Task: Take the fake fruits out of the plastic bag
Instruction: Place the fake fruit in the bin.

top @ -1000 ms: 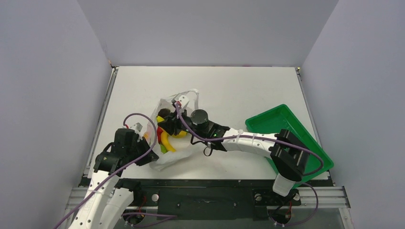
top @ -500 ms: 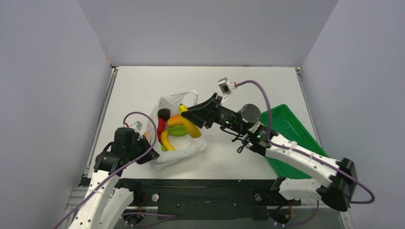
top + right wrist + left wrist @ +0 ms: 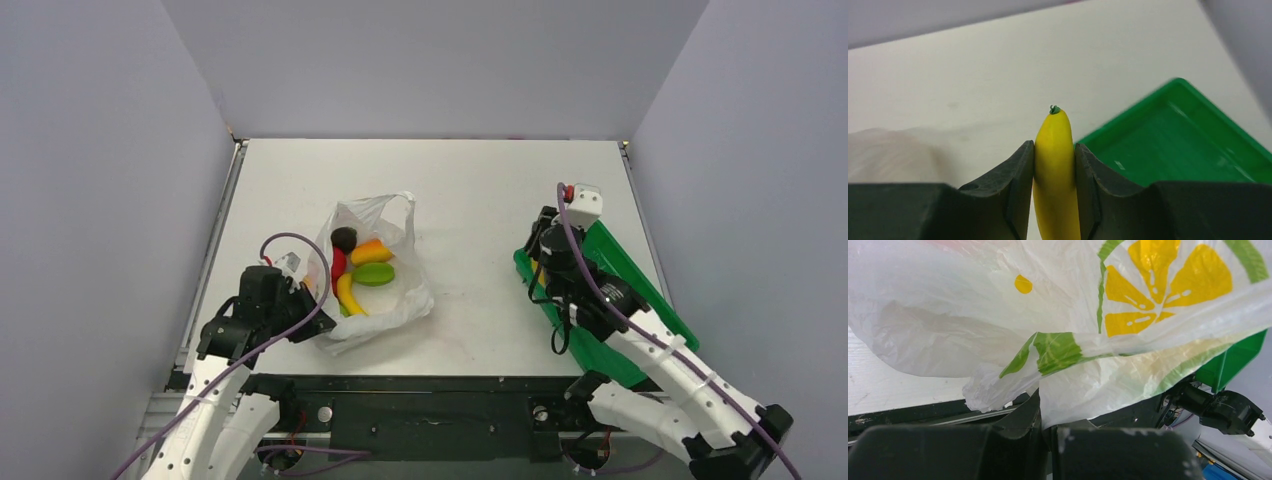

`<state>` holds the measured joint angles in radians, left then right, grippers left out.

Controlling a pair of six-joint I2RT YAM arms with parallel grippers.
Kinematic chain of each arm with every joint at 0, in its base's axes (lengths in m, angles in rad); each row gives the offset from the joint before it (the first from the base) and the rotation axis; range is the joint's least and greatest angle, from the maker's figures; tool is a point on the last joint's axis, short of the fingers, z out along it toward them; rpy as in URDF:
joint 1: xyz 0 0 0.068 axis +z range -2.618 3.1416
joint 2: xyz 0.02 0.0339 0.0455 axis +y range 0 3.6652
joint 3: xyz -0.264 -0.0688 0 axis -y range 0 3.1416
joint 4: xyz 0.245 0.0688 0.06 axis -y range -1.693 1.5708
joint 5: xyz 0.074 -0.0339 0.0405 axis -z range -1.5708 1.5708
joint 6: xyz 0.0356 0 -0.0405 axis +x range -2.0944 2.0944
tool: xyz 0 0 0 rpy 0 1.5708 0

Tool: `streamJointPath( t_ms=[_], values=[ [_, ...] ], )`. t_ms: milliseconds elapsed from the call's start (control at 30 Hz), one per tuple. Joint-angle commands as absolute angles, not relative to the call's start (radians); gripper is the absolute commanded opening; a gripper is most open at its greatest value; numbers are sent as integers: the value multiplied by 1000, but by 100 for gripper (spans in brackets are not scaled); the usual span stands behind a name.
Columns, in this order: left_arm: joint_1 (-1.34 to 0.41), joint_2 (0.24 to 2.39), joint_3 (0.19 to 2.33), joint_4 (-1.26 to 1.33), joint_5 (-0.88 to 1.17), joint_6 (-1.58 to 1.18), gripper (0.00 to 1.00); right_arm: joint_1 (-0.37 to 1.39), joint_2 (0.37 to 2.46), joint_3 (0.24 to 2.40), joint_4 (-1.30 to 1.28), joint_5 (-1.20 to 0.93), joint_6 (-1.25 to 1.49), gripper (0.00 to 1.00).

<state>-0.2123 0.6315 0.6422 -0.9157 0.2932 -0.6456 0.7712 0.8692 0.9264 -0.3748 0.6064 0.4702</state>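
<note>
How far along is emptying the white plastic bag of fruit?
Early: the green rectangular tray looks bare. The right gripper clamps one yellow plastic banana near it; the left gripper pinches the white plastic bag. Left inside: purple piece, orange fruit, green fruit, red fruit, second banana.

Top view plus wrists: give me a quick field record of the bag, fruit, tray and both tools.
left tool: shut on plastic bag, pinching its near-left edge
right tool: shut on yellow banana, at the left edge of the green tray, not released
plastic bag: lying on table, mouth open
fruits in bag: dark piece, orange piece, green piece, second banana, red piece
green tray: right side of table
</note>
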Motion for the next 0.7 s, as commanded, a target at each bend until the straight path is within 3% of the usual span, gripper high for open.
streamJointPath(
  t_ms=[0,167,333,600,667],
  values=[
    [-209,639,654,-858,324,-633,0,479,986,862,-501,684,433,0],
    [-206,632,650,-857,322,-636,0,281,1262,895,-494,372,369,0],
    [-208,640,660,-864,325,-631,0,235,1480,947,-508,278,326,0],
    [-211,668,712,-884,305,-608,0,233,1637,947,-459,216,294,1],
    [-211,681,717,-889,299,-596,0,233,1654,953,-451,221,294,13]
  ],
)
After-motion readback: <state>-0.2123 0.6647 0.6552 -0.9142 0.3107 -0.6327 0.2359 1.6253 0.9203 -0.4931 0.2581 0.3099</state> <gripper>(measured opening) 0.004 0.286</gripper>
